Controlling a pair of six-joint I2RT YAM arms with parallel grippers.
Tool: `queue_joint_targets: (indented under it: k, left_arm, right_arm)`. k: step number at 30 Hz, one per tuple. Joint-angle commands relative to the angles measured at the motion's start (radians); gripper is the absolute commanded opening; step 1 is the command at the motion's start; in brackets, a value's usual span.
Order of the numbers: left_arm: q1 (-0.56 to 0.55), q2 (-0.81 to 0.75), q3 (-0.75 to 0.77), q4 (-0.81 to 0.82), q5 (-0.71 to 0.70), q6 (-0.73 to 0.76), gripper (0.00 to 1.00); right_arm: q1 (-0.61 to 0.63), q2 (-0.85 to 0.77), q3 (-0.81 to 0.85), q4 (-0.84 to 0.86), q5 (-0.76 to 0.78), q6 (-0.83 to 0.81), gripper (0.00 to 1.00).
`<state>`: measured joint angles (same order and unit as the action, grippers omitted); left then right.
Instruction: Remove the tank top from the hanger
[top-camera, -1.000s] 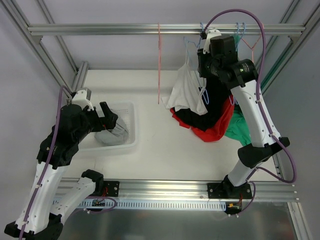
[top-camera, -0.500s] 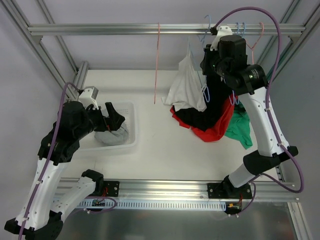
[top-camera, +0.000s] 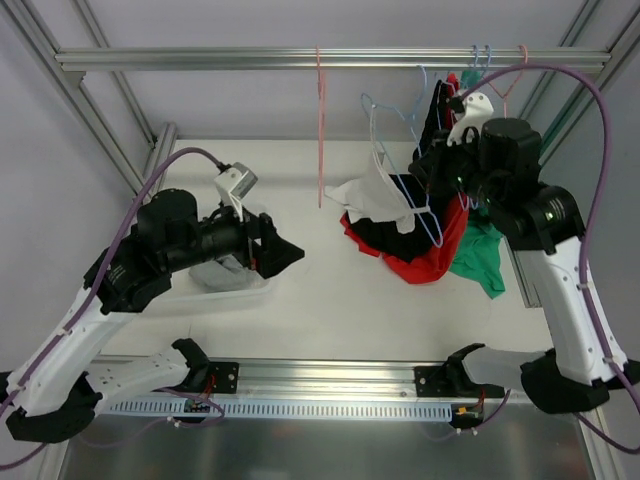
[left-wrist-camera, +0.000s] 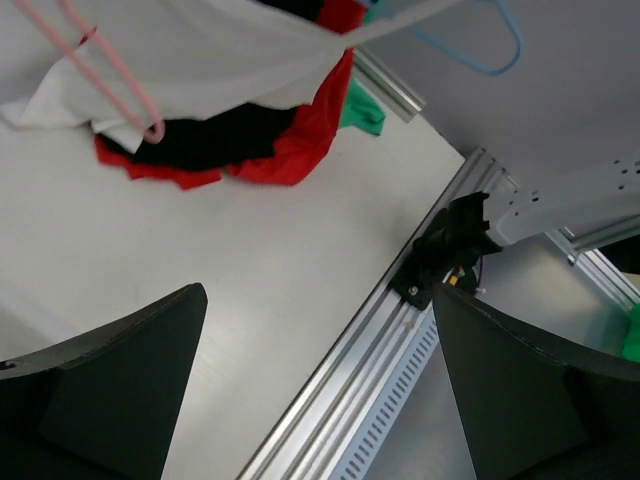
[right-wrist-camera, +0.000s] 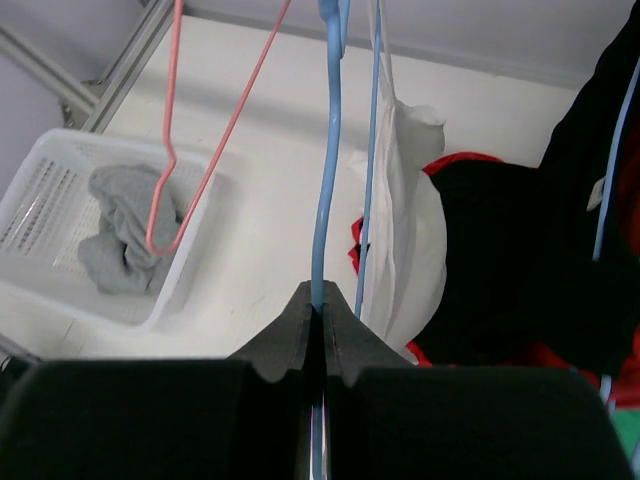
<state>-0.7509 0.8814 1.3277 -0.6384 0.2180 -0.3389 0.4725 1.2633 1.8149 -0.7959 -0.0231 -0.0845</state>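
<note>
The white tank top hangs on a light blue wire hanger, off the rail and over the table. My right gripper is shut on that hanger's wire; in the right wrist view the gripper clamps it, with the tank top draped just to the right. My left gripper is open and empty, high over the table to the left of the tank top. In the left wrist view the gripper points at bare table, with the tank top ahead of it.
Black, red and green clothes hang from the rail beside the hanger. A pink hanger hangs from the top rail. A white basket holding grey cloth sits at the left.
My left gripper has swung from above the basket to the right, toward the table's middle. My right gripper has moved forward and up with the blue hanger, and the tank top has swung with it.
</note>
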Motion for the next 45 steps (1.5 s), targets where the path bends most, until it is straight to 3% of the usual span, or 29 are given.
queue_joint_targets:
  k: [1,6,13,18,24,27,31,33,34,36,38,41,45]
  left_arm:
    - [-0.099,0.094,0.089,0.170,-0.072,0.061,0.99]
    - [-0.286,0.212,0.185,0.293,-0.209,0.168,0.99]
    - [-0.323,0.508,0.497,0.309,-0.272,0.273,0.97]
    - [-0.323,0.596,0.565,0.309,-0.338,0.307,0.67]
    - [-0.323,0.593,0.535,0.315,-0.370,0.319,0.56]
    - [-0.323,0.588,0.522,0.322,-0.370,0.324,0.38]
    - [-0.323,0.577,0.502,0.332,-0.332,0.330,0.35]
    - [-0.323,0.582,0.498,0.336,-0.325,0.330,0.18]
    - [-0.323,0.582,0.495,0.336,-0.327,0.328,0.16]
    - [-0.323,0.576,0.481,0.339,-0.319,0.324,0.23]
    - [-0.323,0.568,0.472,0.341,-0.305,0.324,0.45]
    - [-0.323,0.554,0.455,0.348,-0.292,0.322,0.46]
    - [-0.323,0.548,0.443,0.353,-0.282,0.324,0.31]
  right_arm:
    - [-0.002,-0.178,-0.074,0.050,-0.112,0.011,0.00]
    - [-0.002,-0.347,-0.198,0.017,-0.182,0.019,0.00]
    - [-0.002,-0.530,-0.206,-0.175,-0.359,0.043,0.00]
    - [-0.002,-0.619,-0.167,-0.239,-0.341,0.066,0.00]
    - [-0.002,-0.624,-0.106,-0.275,-0.345,0.060,0.00]
    - [-0.002,-0.624,-0.094,-0.273,-0.360,0.060,0.00]
    - [-0.002,-0.624,-0.089,-0.272,-0.359,0.058,0.00]
    - [-0.002,-0.622,-0.086,-0.273,-0.365,0.058,0.00]
    - [-0.002,-0.622,-0.085,-0.272,-0.356,0.057,0.00]
    - [-0.002,-0.621,-0.088,-0.272,-0.344,0.052,0.00]
    - [-0.002,-0.617,-0.089,-0.272,-0.344,0.049,0.00]
    - [-0.002,-0.614,-0.091,-0.273,-0.347,0.046,0.00]
    - [-0.002,-0.614,-0.091,-0.272,-0.339,0.043,0.00]
